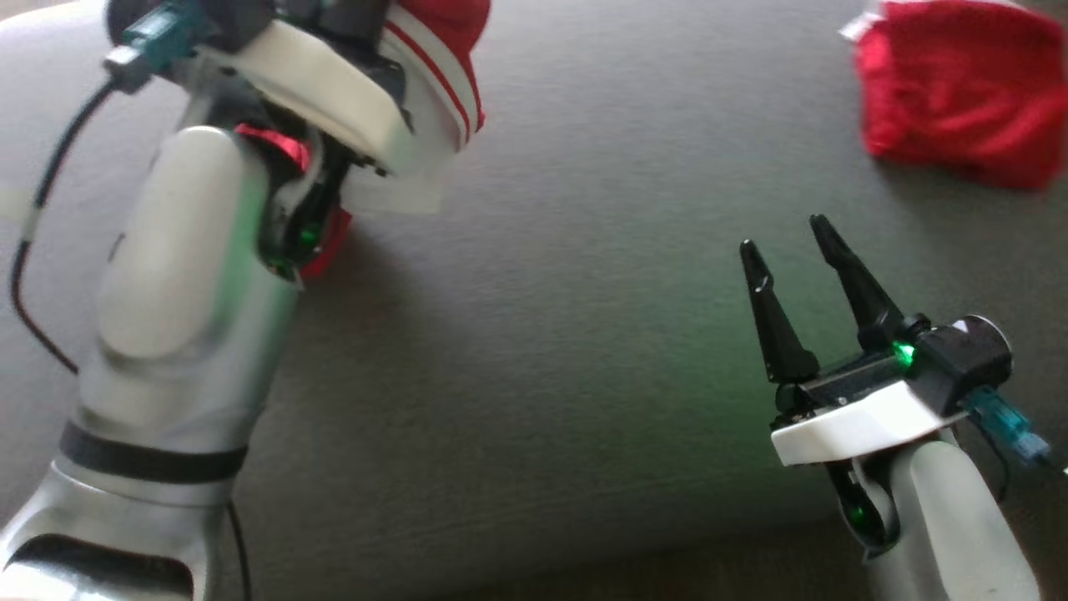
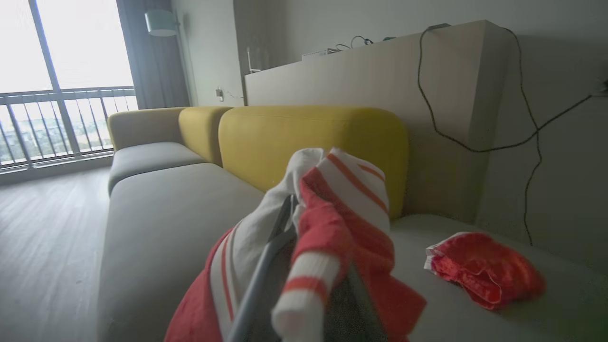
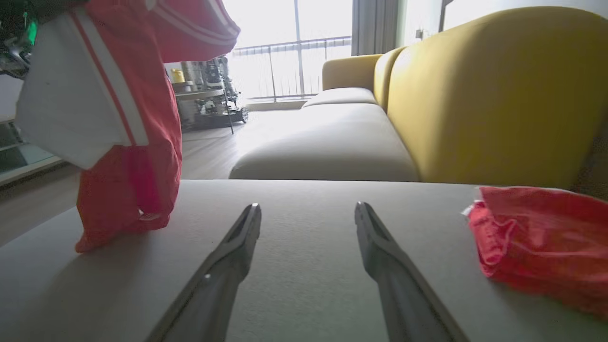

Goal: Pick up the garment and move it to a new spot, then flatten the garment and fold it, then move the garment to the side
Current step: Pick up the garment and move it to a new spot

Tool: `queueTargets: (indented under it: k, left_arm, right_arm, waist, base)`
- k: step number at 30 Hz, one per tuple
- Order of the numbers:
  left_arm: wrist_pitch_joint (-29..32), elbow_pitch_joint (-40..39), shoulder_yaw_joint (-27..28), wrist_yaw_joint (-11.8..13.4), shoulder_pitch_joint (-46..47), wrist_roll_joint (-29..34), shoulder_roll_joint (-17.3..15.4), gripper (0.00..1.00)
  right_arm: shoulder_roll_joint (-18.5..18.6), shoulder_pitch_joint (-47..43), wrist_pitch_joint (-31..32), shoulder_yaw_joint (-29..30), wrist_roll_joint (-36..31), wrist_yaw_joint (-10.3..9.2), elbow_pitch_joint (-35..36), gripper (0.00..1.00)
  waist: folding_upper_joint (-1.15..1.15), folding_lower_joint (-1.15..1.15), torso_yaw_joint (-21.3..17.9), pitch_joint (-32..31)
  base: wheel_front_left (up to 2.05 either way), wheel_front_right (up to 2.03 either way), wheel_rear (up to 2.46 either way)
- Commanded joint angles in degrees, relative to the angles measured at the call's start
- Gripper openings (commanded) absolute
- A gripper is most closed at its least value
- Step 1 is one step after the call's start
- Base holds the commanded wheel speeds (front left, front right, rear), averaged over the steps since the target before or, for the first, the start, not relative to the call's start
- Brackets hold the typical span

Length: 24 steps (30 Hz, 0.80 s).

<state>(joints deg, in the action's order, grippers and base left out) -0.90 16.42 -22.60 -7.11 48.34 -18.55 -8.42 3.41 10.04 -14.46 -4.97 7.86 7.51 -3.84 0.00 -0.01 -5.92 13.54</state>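
Left gripper (image 2: 294, 213) clamped on the garment (image 2: 342, 199) and raised above the seat (image 1: 542, 292) - red cloth with white striped bands bunches around both fingers and hangs from them. In the right wrist view its lowest fold appears to touch the seat.

Count: two grippers, two red cloth pieces and, in the left wrist view, two yellow back cushions (image 2: 308, 137). The second piece, a crumpled red bundle (image 1: 959, 92), lies on the seat.

Measured from that bundle, the garment hangs well apart, across a broad bare stretch of grey upholstery. The cushions rise behind the bundle. The seat's front edge runs on the bundle's near side, under the right wrist in the head view. In the right wrist view, the garment's low end is close to a seat edge, with wooden floor beyond.

Right gripper (image 1: 786, 234) is between bundle and garment, nearer the bundle - its two dark fingers spread wide, nothing between them, pointing across the bare seat and touching neither piece.
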Motion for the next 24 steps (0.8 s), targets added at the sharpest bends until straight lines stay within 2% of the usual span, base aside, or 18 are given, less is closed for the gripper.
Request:
queueTargets:
  k: [1, 8, 17, 18, 19, 20, 21, 24]
  left_arm:
    - [0.3, -2.1, 0.8, -0.3, 2.3, 0.0, -1.0, 0.00]
    - [-0.2, 4.3, -4.3, 0.9, 3.9, 4.2, 1.1, 0.00]
    - [-7.6, 20.7, -9.0, 1.6, 4.4, 6.0, 4.1, 0.00]
    - [-8.5, 22.2, -9.3, 1.8, 4.4, 6.0, 4.4, 0.20]
    - [-9.2, 23.5, -9.8, 2.0, 4.5, 6.0, 4.6, 0.35]
    - [-9.9, 24.5, -10.2, 2.1, 4.6, 6.0, 4.8, 0.72]
    - [-10.6, 25.3, -10.7, 2.2, 4.7, 5.9, 5.0, 1.00]
    - [-11.9, 26.0, -11.4, 2.5, 4.9, 5.4, 5.3, 1.00]
  right_arm:
    - [-0.5, 2.0, -0.5, -0.9, 0.3, -0.02, 2.2, 1.00]
    - [-0.5, 4.2, -0.5, 0.4, 0.1, -0.02, 3.3, 1.00]
    - [-0.5, 5.5, -0.5, 1.2, -0.1, -0.02, 4.4, 1.00]
    - [-0.5, 5.5, -0.5, 1.1, 0.0, -0.02, 4.4, 1.00]
    - [-0.5, 5.4, -0.5, 1.0, 0.0, -0.02, 4.4, 1.00]
    - [-0.5, 5.3, -0.5, 1.1, -0.1, -0.02, 4.3, 1.00]
    - [-0.5, 5.2, -0.5, 1.1, -0.2, -0.02, 4.3, 1.00]
    - [-0.5, 4.9, -0.5, 0.9, -0.5, -0.02, 4.1, 1.00]
  waist:
    - [0.00, 0.01, -4.7, 1.4]
    - [0.00, 0.01, -11.2, 7.0]
    - [0.00, 0.01, -13.8, 12.4]
    - [0.00, 0.01, -13.8, 12.5]
    - [0.00, 0.01, -13.8, 12.5]
    - [0.00, 0.01, -13.6, 12.3]
    - [0.00, 0.01, -13.2, 12.1]
    - [0.00, 0.01, -12.2, 11.3]
  base:
    - [0.00, 0.00, 0.00]
    - [0.00, 0.00, 0.00]
    - [0.00, 0.00, 0.00]
    - [0.00, 0.00, 0.00]
    - [0.00, 0.00, 0.00]
    - [0.00, 0.00, 0.00]
    - [0.00, 0.00, 0.00]
    - [0.00, 0.00, 0.00]
